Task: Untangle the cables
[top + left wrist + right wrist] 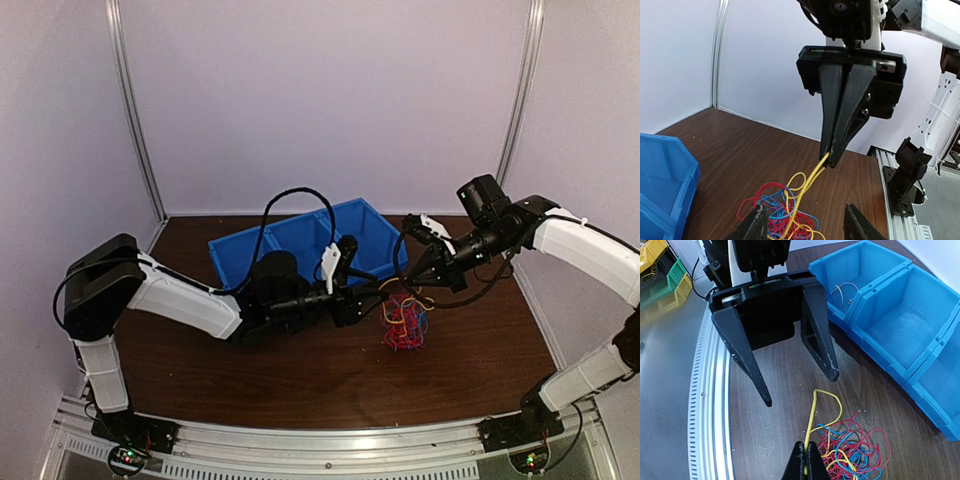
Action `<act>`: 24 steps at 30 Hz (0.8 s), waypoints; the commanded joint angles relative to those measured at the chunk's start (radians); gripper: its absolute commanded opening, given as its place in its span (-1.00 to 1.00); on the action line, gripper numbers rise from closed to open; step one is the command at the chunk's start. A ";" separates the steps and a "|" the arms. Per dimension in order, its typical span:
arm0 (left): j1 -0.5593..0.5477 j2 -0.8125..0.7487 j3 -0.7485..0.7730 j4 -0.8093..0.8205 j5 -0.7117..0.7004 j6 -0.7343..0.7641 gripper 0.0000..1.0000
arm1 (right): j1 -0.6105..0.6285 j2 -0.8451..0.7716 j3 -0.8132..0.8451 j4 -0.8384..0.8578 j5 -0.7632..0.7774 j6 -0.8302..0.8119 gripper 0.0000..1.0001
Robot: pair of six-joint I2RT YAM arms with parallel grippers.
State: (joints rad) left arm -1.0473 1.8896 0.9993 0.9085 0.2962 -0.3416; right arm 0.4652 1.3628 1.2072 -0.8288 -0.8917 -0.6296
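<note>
The cables lie in a red, blue and yellow tangle on the brown table, right of centre. My right gripper is shut on a yellow cable and holds it up out of the tangle. The left wrist view shows the same grip from the front, with the right gripper pinching the yellow strand above the pile. My left gripper is open, facing the right gripper, a finger on each side of the strand and apart from it. Seen from above, the left gripper and right gripper nearly meet over the tangle.
A row of blue bins stands behind the left gripper, and one bin holds a thin pale wire. An aluminium rail runs along the table's near edge. Yellow and green bins sit off the table.
</note>
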 commanded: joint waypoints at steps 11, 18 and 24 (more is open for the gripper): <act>0.001 0.060 0.065 0.083 0.050 0.028 -0.68 | 0.006 0.024 0.029 -0.016 -0.064 -0.024 -1.00; 0.001 -0.020 -0.050 0.111 -0.002 -0.004 -1.00 | 0.006 0.067 0.001 0.090 -0.022 -0.013 -0.37; 0.001 -0.177 -0.199 0.076 -0.099 -0.068 -1.00 | 0.007 0.166 -0.096 0.334 -0.013 0.047 -0.03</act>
State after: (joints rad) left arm -1.0473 1.8328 0.8589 0.9504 0.2783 -0.3584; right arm 0.4652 1.4513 1.1538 -0.6701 -0.9154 -0.6250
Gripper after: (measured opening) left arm 0.014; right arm 0.467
